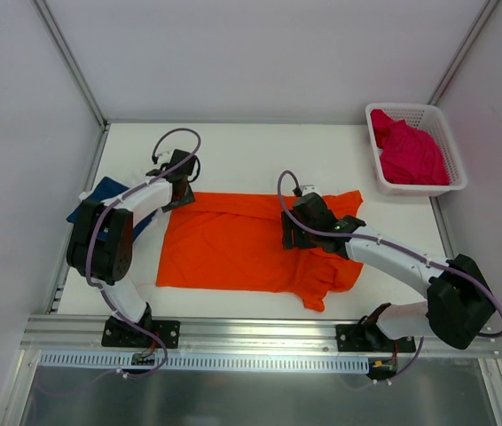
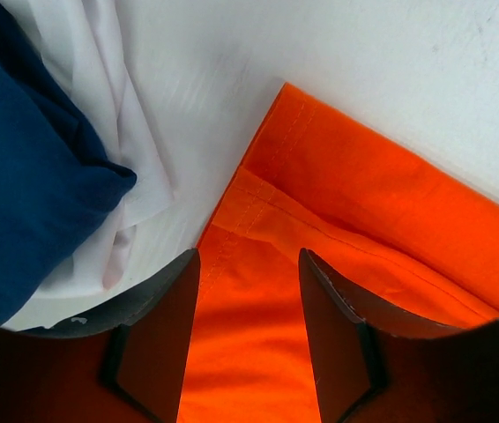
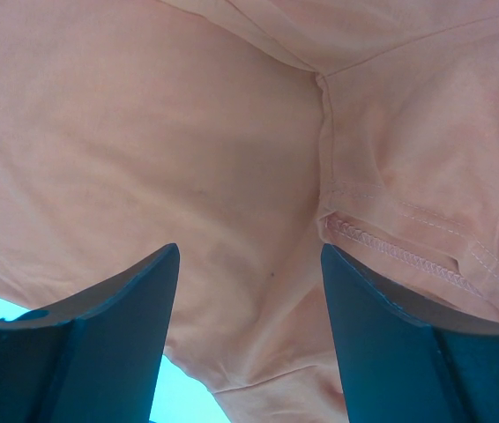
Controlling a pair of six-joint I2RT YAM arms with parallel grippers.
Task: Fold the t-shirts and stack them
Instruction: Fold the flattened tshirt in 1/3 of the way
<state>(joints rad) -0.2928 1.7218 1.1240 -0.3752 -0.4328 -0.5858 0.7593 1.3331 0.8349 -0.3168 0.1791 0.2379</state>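
The orange t-shirt (image 1: 233,244) lies spread flat on the white table, its sleeves at the right end. My left gripper (image 1: 180,182) hovers at its far left corner; in the left wrist view the left gripper (image 2: 249,256) stands open, with the hem of the orange t-shirt (image 2: 364,203) lying between and beyond the jaws. My right gripper (image 1: 290,234) is over the shirt's right part, open; the right wrist view shows the right gripper (image 3: 249,251) above a sleeve seam of the orange t-shirt (image 3: 188,132), which looks pale there. The navy t-shirt (image 1: 100,191) lies at the left under the left arm.
A white mesh basket (image 1: 444,126) at the back right holds the crumpled magenta t-shirt (image 1: 408,151). In the left wrist view the navy t-shirt (image 2: 20,176) rests beside wrinkled white cloth (image 2: 135,115). Metal frame posts and white walls enclose the table.
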